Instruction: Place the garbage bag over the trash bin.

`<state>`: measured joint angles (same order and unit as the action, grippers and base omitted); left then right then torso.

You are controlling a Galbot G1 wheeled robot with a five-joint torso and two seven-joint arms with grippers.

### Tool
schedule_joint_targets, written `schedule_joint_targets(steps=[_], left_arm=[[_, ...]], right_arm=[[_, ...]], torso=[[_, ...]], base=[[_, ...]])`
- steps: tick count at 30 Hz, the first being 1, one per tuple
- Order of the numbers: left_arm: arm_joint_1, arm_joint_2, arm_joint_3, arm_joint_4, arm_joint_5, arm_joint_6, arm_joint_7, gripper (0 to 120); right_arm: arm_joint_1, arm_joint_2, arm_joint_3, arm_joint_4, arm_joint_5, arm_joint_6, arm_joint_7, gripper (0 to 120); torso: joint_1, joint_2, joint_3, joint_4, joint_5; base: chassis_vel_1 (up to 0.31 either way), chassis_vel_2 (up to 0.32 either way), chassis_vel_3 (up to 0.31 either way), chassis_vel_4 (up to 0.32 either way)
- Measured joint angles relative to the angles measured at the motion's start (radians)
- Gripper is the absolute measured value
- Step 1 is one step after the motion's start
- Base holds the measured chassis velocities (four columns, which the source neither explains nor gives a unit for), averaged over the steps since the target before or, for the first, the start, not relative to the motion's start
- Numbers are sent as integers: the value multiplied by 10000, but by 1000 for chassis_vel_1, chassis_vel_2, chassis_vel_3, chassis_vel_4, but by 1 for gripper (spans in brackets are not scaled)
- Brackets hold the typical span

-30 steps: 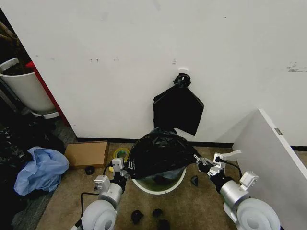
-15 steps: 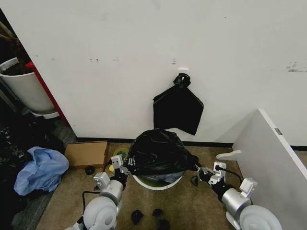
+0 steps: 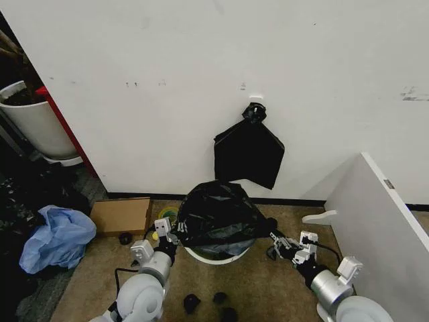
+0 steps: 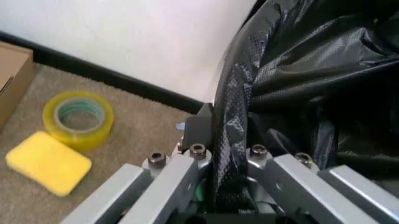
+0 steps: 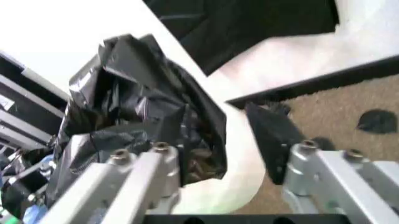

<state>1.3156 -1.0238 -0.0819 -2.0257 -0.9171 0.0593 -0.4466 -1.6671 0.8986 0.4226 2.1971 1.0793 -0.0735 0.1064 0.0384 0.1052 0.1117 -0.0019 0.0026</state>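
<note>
Left gripper (image 3: 175,236) sits at the left edge of the garbage bag (image 3: 218,215); in the left wrist view its fingers (image 4: 198,125) are closed on a fold of the black film. The bag is domed over the trash bin (image 3: 213,256), which stands on the floor against the wall, a cream arc of rim showing at the near side.

Change over the last second: the bag has come lower and now hides more of the rim. Right gripper (image 3: 276,245) has come lower and opened; its fingers (image 5: 272,133) stand apart, holding nothing, with the bag's edge beside one of them. Judgement: draped but not yet seated around the rim.

Surface: brown carpet (image 3: 261,288), black scraps, yellow tape roll (image 4: 78,118) and yellow sponge (image 4: 47,161) left of the bin. Flat bundle of bags (image 3: 249,153) hangs on the white wall.
</note>
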Motion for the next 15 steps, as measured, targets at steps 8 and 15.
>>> schedule_joint_targets(steps=[8,15], left_arm=[[-426,-38,11,21,-986,709,-929,1],[-756,-34,196,-43,-1213,1111,-1270,1]], right_arm=[[-980,72,161,733,-3207,737,-466,67],[-1513,-72,-1082,1290,-7344,1287,-1028,91]], torso=[[0,0,0,-1,-2],[0,2,0,0,-2]], base=[[0,0,0,0],[0,0,0,0]])
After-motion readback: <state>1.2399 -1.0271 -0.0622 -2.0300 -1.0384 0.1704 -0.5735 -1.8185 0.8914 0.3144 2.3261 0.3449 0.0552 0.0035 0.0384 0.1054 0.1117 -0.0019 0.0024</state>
